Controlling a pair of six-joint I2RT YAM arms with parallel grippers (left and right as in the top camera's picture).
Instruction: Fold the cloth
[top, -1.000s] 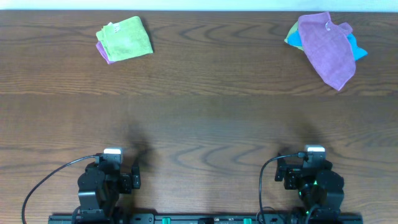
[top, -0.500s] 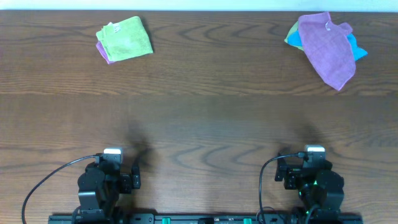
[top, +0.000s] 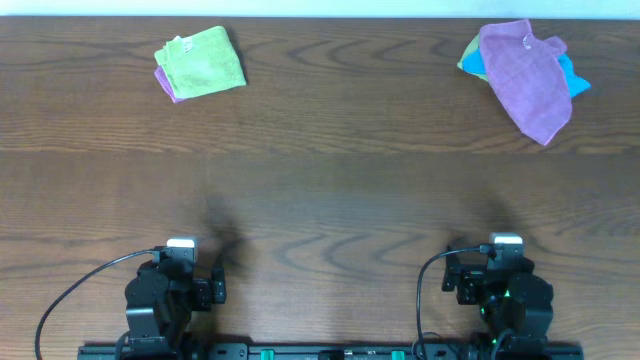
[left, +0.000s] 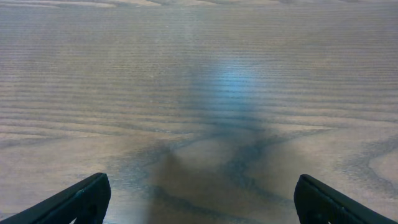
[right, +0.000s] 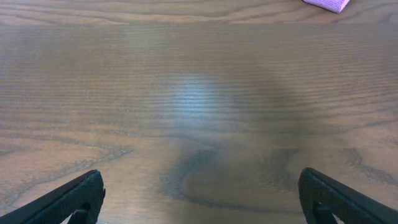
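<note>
The lilac-purple cloth (top: 525, 78) lies crumpled at the far right of the table, draped over a bright blue cloth (top: 574, 78), with a small white tag near its top edge. Its lower tip shows at the top of the right wrist view (right: 328, 4). My left gripper (top: 180, 262) sits at the near left edge, open and empty, with bare wood between its fingers (left: 200, 199). My right gripper (top: 500, 258) sits at the near right edge, open and empty (right: 200, 199). Both are far from the cloth.
A lime-green folded cloth (top: 203, 60) lies at the far left with a purple cloth edge (top: 166, 84) under it. A yellow-green bit (top: 469, 56) shows beside the blue cloth. The wooden table (top: 320, 190) spans the view.
</note>
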